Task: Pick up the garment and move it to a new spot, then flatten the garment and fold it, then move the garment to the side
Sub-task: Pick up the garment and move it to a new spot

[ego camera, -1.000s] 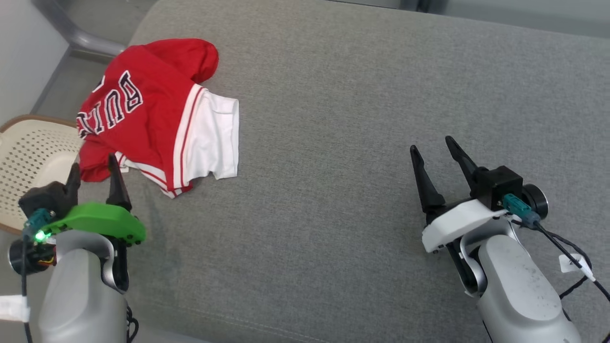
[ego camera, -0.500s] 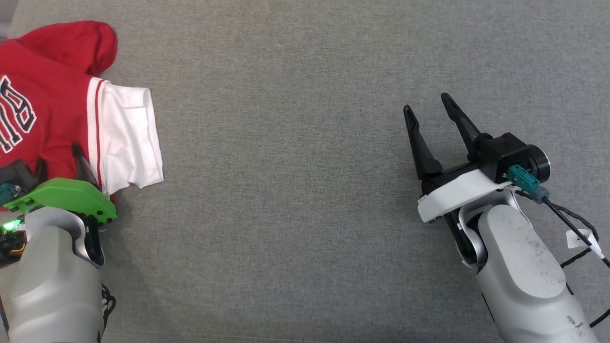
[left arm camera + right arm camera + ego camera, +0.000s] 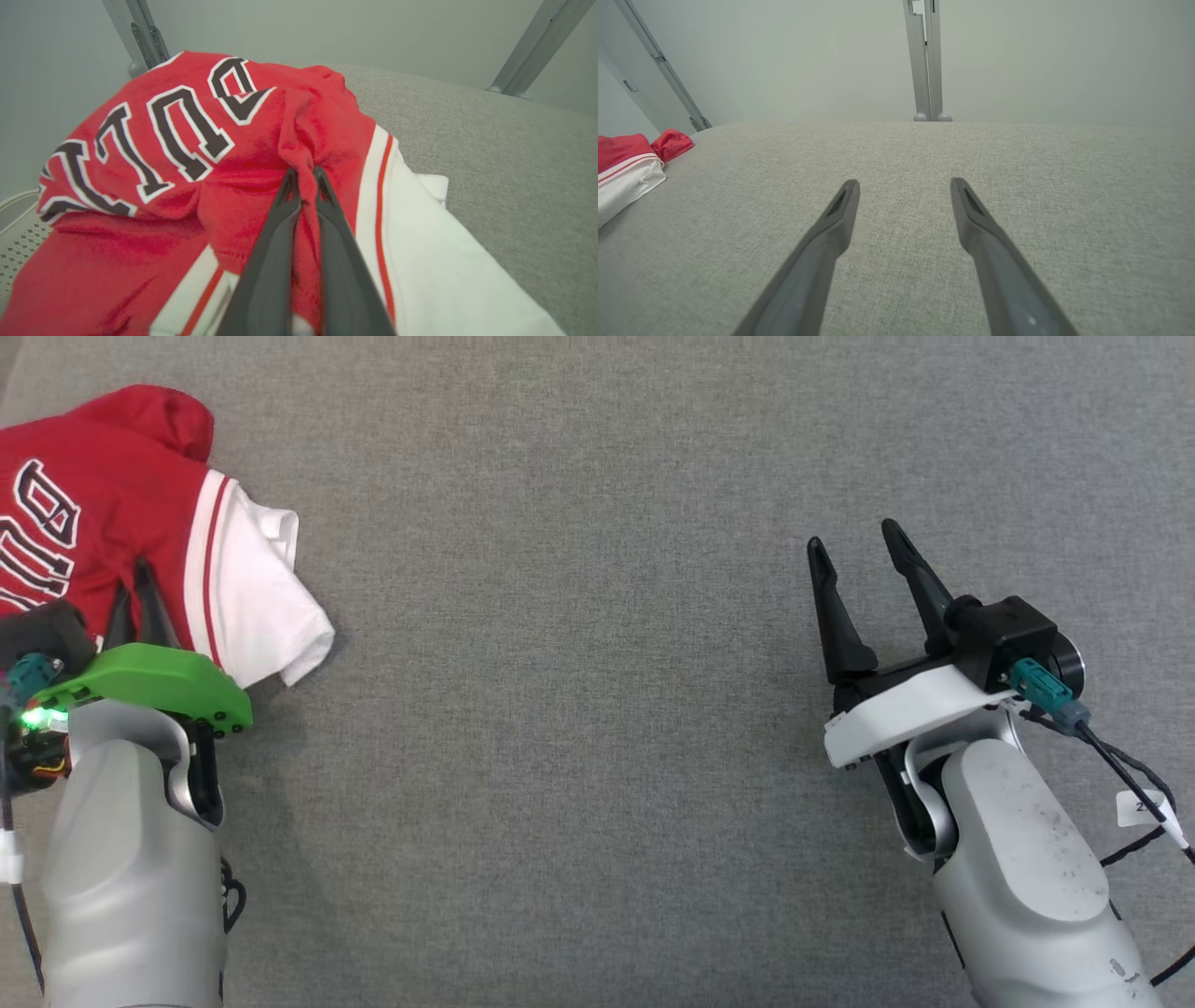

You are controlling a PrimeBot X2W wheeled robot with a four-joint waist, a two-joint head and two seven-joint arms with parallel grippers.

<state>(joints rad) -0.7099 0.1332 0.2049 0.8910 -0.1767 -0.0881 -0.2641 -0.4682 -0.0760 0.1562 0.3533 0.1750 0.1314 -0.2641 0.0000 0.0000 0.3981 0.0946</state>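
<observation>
Left wrist view tells me the news: my left gripper (image 3: 303, 176) has just snapped closed. A moment ago its fingers stood wide apart above the cloth, and now they pinch a raised ridge of red fabric on the garment (image 3: 187, 140), just beside its white panel with the red stripe. From the head camera the red-and-white garment lies bunched at the far left of the grey cushion (image 3: 597, 728), under and ahead of that gripper. Its white part looks drawn in and rumpled compared with half a second back, which I take as the closing fingers gathering the cloth. Some of the shift in that picture is the head itself turning, so I won't read more into it. My right gripper (image 3: 851, 537) is unchanged, fingers spread with nothing between them, hovering over bare cushion well apart from the garment. I'd judge the grasp for the first step is made but the lift hasn't begun, since the fabric rests on the cushion. Only a thin fold is caught, so I'd raise slowly and watch that it doesn't slip out
</observation>
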